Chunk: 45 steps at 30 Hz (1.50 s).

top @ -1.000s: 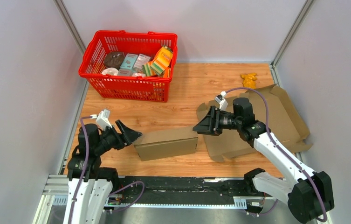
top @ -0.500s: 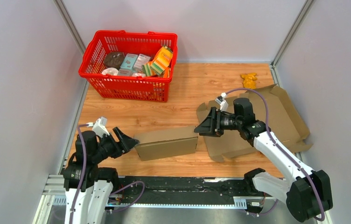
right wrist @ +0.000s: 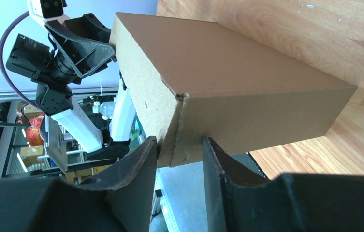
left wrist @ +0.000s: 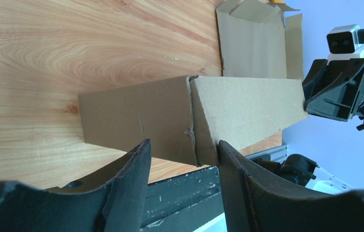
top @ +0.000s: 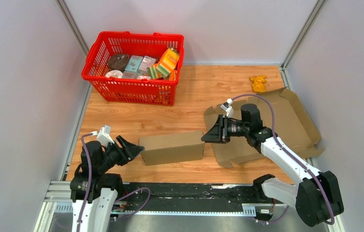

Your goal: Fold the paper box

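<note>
Straddling box (top: 172,148) ends: left pincer (top: 136,148) wide, right pincer (top: 208,136) perhaps gripping.

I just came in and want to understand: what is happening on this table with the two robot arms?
The two arms work on a brown folded cardboard box lying on the wooden table. The left gripper stands open around its left end. The right gripper straddles a corner at its right end; a firm pinch cannot be confirmed. A flat unfolded cardboard sheet lies to the right.
</note>
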### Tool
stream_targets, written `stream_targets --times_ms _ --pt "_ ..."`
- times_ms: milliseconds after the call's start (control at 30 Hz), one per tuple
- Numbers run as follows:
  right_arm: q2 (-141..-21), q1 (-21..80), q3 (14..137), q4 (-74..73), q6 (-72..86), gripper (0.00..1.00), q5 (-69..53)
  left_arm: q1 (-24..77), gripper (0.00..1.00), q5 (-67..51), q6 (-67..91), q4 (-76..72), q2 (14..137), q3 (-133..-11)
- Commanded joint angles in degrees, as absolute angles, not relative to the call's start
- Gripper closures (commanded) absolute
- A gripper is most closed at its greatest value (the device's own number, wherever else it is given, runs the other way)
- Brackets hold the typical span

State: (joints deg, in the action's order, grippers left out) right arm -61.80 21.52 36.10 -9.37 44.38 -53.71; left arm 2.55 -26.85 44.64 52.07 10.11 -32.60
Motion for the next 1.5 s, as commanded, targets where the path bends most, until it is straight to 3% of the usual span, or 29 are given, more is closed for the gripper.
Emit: stream_targets --times_ms 0,200,267,300,400,767,1067,1167,1233,1367,1467 --pt "-63.7 20.3 33.6 -5.3 43.3 0.63 -54.3 2.1 0.44 -22.1 43.1 55.6 9.3 -29.3" --pt "-65.7 18.6 31.7 -3.4 43.3 0.79 -55.5 2.1 0.51 -21.0 42.9 56.4 8.3 -30.8" --pt "-65.8 18.5 31.8 -3.1 43.8 0.79 -55.9 2.1 0.44 -22.6 42.7 55.1 9.1 -32.6" --pt "-65.6 18.5 32.3 -3.0 43.9 0.80 -56.0 2.1 0.33 -25.2 42.8 53.1 10.6 -33.0" --pt "-65.0 18.2 33.6 -3.9 44.0 0.80 -56.1 2.1 0.27 -26.6 42.6 52.1 14.0 -36.0" --pt "-65.8 17.8 34.5 -3.8 44.0 0.80 -57.0 2.1 0.31 -22.9 44.7 53.3 13.5 -40.8" --pt "-65.7 17.9 35.8 -4.8 44.2 0.76 -55.7 2.1 0.30 -30.3 46.0 59.1 8.8 -38.1" --pt "-65.1 17.8 36.3 -5.9 43.9 0.75 -55.2 2.1 0.40 -31.1 47.5 60.0 7.3 -35.4" --pt "-64.6 17.8 35.8 -5.0 45.0 0.73 -55.1 2.1 0.41 -35.8 50.0 57.1 6.5 -32.7" --pt "-64.2 17.8 35.4 -4.9 45.4 0.73 -54.7 2.8 0.26 -42.6 58.8 47.6 4.5 -26.4" --pt "-64.1 18.0 35.2 -4.4 46.0 0.73 -54.6 3.0 0.22 -43.1 61.8 43.6 4.8 -25.4"
